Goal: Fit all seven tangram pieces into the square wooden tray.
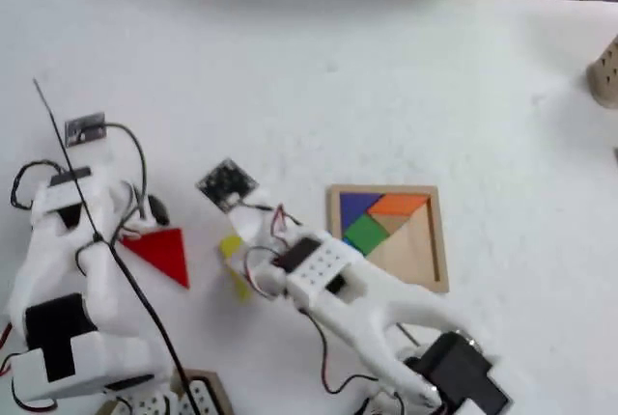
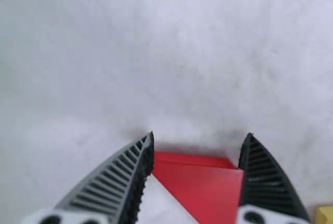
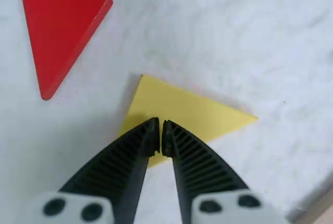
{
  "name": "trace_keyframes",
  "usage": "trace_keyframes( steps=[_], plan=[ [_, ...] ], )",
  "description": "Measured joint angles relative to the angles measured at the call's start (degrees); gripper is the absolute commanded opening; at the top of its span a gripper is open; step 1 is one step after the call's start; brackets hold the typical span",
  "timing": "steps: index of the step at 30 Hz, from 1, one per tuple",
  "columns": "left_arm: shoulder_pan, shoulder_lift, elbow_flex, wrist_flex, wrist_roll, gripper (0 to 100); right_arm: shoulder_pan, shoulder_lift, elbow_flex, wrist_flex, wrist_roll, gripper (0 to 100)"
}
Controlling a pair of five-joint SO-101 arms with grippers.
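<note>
Arms: left end effector (image 2: pixel 199 137) spread around red triangle (image 2: pixel 203 182), right end effector (image 3: pixel 160 125) clenched over yellow triangle (image 3: pixel 192 112).

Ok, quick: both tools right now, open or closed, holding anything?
Left tool: open around the red triangle's edge.
Right tool: closed, over the yellow triangle, apparently holding nothing.

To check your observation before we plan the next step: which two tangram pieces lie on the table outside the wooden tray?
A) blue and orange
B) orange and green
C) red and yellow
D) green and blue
C: in the high view the red triangle and the yellow triangle lie on the white table, apart from the tray, which holds the blue piece, orange piece and green piece.
</note>
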Motion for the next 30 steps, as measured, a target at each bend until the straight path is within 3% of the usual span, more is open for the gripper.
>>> trace_keyframes(
  steps=[14,22,26,30],
  plan=[
    [0.0,0.0,0.0,-1.0,0.0,27,0.0,0.9,-1.9,7.5,-0.3,1.9],
    [0.0,0.0,0.0,-1.0,0.0,27,-0.4,0.9,-3.1,7.6,-3.7,26.6],
    [0.0,0.0,0.0,-1.0,0.0,27,-0.6,0.9,-7.0,7.8,-8.2,26.5],
    [0.0,0.0,0.0,-1.0,0.0,27,-5.3,0.9,-8.7,7.8,-11.1,24.1]
  ],
)
